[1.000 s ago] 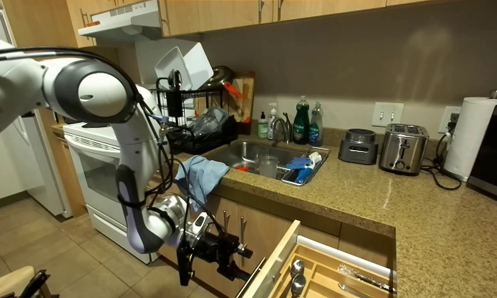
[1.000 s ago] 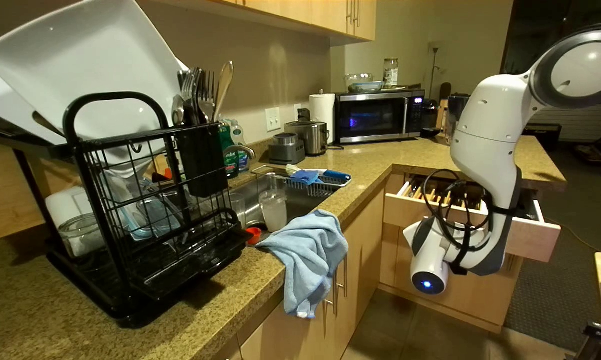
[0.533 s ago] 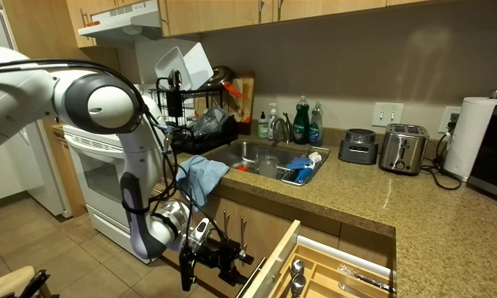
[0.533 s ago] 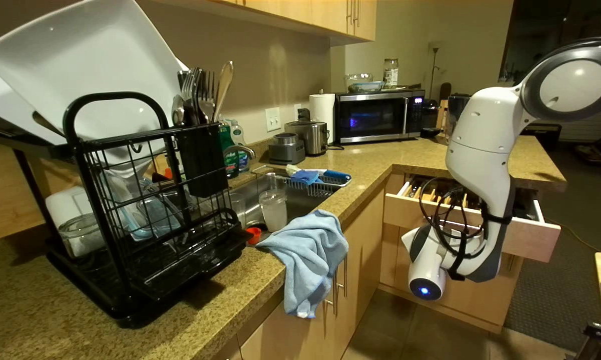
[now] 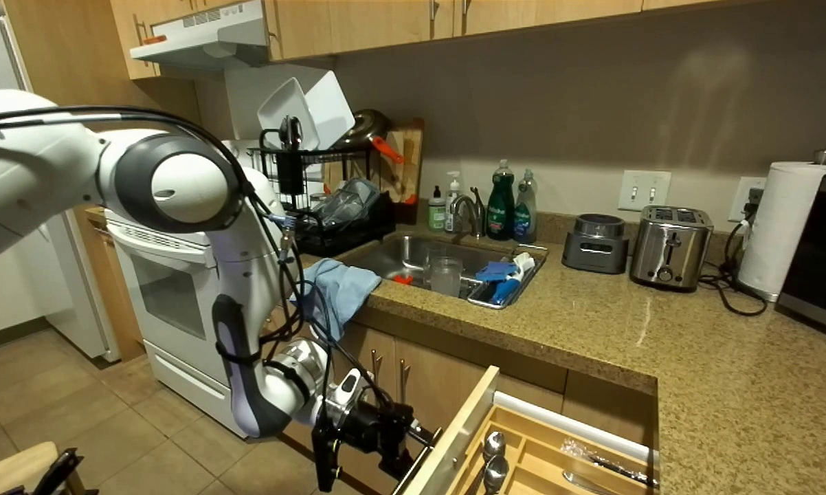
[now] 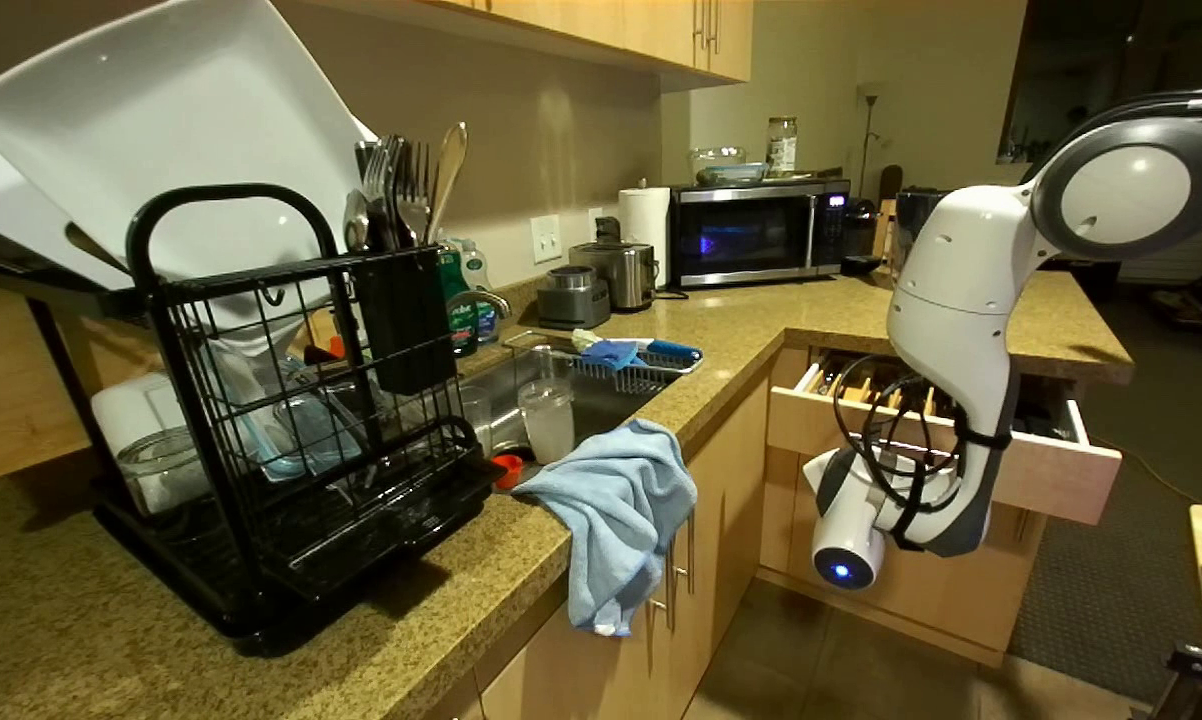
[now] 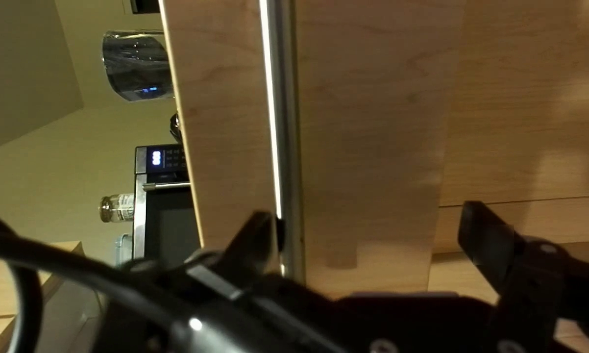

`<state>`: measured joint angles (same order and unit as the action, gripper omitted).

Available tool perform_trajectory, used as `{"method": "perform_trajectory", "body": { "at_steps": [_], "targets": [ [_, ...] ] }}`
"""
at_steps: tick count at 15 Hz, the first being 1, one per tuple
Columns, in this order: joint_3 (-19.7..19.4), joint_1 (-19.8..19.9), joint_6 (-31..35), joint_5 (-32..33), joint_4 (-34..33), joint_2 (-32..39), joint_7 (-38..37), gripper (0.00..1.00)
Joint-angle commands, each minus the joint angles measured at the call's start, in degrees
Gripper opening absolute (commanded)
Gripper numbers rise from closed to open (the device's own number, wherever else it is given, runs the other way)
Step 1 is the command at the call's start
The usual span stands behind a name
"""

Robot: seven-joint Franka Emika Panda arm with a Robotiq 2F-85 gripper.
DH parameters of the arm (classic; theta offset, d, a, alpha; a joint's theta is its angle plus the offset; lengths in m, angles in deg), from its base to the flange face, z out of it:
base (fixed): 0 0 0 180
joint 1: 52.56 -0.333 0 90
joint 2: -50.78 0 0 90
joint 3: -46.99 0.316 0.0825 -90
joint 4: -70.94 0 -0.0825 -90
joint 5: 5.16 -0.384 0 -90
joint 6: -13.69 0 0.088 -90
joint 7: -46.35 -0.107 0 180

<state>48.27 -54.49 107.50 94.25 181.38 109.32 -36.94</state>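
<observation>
My gripper (image 7: pixel 367 215) is open, with its two black fingers wide apart. In the wrist view the drawer's long metal handle (image 7: pixel 287 147) runs between them, close beside the left finger (image 7: pixel 253 240); I cannot tell whether they touch. The right finger (image 7: pixel 488 245) stands well apart, in front of the wooden cabinet fronts. In an exterior view the gripper (image 5: pixel 420 455) is at the handle on the outside of the pulled-out drawer (image 5: pixel 464 419). A wooden cutlery tray (image 5: pixel 533 478) with two spoons (image 5: pixel 494 447) lies inside. In an exterior view (image 6: pixel 1061 480) the arm hides the gripper.
The granite counter edge (image 5: pixel 523 340) overhangs the cabinets beside the drawer. A blue towel (image 6: pixel 621 510) hangs over the edge by the sink. A black dish rack (image 6: pixel 251 270) stands on the counter. Loose cables (image 6: pixel 846 430) loop from the arm.
The arm has lowered and extended. The gripper has moved right and slightly down in an exterior view, closer to the drawer front and its handle. The drawer has not visibly moved.
</observation>
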Motion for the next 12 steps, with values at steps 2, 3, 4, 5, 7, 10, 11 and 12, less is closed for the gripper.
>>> {"method": "perform_trajectory", "body": {
  "at_steps": [2, 3, 4, 5, 7, 10, 11, 12],
  "targets": [
    [-0.61, 3.02, 2.02, 1.84, 2.21, -2.96, 1.31, 1.0],
    [-0.71, 3.34, 1.99, 1.8, 2.36, -3.23, 1.1, 1.0],
    [-0.63, 3.68, 2.28, 1.93, 2.47, -3.53, 1.12, 1.0],
    [-0.59, 3.79, 2.51, 1.83, 2.29, -3.54, 1.28, 1.0],
    [-0.65, 3.85, 2.64, 1.66, 1.81, -3.19, 1.64, 1.0],
    [-0.72, 3.74, 2.19, 1.37, 0.85, -2.1, 2.22, 1.0],
    [-0.75, 3.65, 1.88, 1.17, 0.19, -1.41, 2.58, 1.0],
    [-0.77, 3.64, 1.82, 1.14, -0.18, -0.98, 2.9, 1.0]
  ]
}}
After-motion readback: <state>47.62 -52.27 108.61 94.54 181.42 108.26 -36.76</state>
